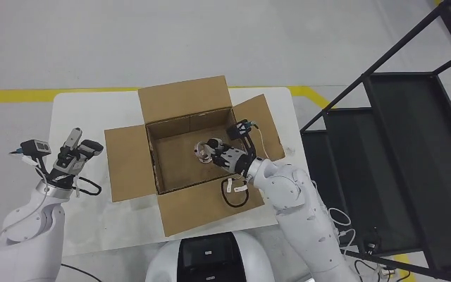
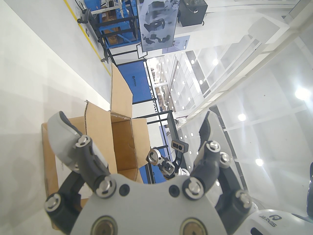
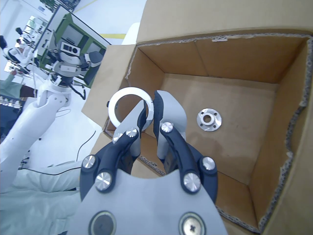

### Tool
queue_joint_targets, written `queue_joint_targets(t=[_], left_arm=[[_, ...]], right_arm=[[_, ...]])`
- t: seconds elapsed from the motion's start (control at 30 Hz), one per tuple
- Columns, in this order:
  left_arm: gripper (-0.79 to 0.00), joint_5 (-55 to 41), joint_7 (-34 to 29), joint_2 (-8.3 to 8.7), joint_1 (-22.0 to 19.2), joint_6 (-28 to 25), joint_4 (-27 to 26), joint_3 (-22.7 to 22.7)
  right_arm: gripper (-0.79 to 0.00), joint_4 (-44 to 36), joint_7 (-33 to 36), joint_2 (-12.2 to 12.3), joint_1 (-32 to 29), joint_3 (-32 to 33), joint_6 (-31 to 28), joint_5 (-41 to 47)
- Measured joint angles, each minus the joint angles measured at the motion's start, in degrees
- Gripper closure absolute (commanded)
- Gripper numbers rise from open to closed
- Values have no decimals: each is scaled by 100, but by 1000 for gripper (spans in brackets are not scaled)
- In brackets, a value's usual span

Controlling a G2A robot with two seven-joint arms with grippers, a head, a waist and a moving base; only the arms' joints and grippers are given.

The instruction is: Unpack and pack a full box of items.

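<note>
**A:** How far along is it?

**B:** Hard to call. The right gripper point(image 3: 148, 113) is closed on the rim of a metal ring point(image 3: 132, 91). It holds the ring over the open cardboard box point(image 1: 184, 100) (all four flaps folded out) at the centre of the top view.

**A:** Anything inside?

**B:** One flanged metal disc point(image 3: 215, 123) lies flat on the box floor, apart from the ring.

**A:** The other arm?

**B:** The left gripper point(image 2: 132, 123) sits at the middle left of the top view, beside the box's left flap. Its fingers are spread wide and it holds nothing.

**A:** So is it unpacking or packing?

**B:** I cannot tell whether the ring is coming out or going in. If this is unpacking, I judge it nearly done, with the disc still to lift. If it is packing, it has barely begun.
</note>
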Motion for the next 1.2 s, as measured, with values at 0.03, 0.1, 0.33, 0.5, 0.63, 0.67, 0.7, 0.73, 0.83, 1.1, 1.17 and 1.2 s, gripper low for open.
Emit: queue_joint_targets(t=[0.03, 0.1, 0.33, 0.5, 0.63, 0.67, 0.7, 0.73, 0.83, 1.1, 1.17, 1.2], left_arm=[[-785, 0, 0, 0, 0, 0, 0, 0], [-785, 0, 0, 0, 0, 0, 0, 0], [-785, 0, 0, 0, 0, 0, 0, 0], [-785, 0, 0, 0, 0, 0, 0, 0], [-785, 0, 0, 0, 0, 0, 0, 0], [-785, 0, 0, 0, 0, 0, 0, 0], [-785, 0, 0, 0, 0, 0, 0, 0], [-785, 0, 0, 0, 0, 0, 0, 0], [-785, 0, 0, 0, 0, 0, 0, 0], [-785, 0, 0, 0, 0, 0, 0, 0], [-785, 0, 0, 0, 0, 0, 0, 0], [-785, 0, 0, 0, 0, 0, 0, 0]], right_arm=[[0, -4, 1, 0, 0, -1, 15, -25], [0, -7, 2, 0, 0, -1, 21, -38], [0, -7, 3, 0, 0, -1, 20, -36], [0, -7, 3, 0, 0, -1, 20, -36], [0, -7, 3, 0, 0, -1, 20, -36], [0, -7, 3, 0, 0, -1, 20, -36], [0, -7, 3, 0, 0, -1, 20, -36], [0, -7, 3, 0, 0, -1, 20, -36], [0, -100, -16, 14, -62, -29, -55, -29], [0, -1634, 683, 230, -1149, 605, -655, 429], [0, -1936, 852, 293, -1498, 947, -840, 619], [0, -2041, 888, 322, -1670, 1145, -928, 723]])
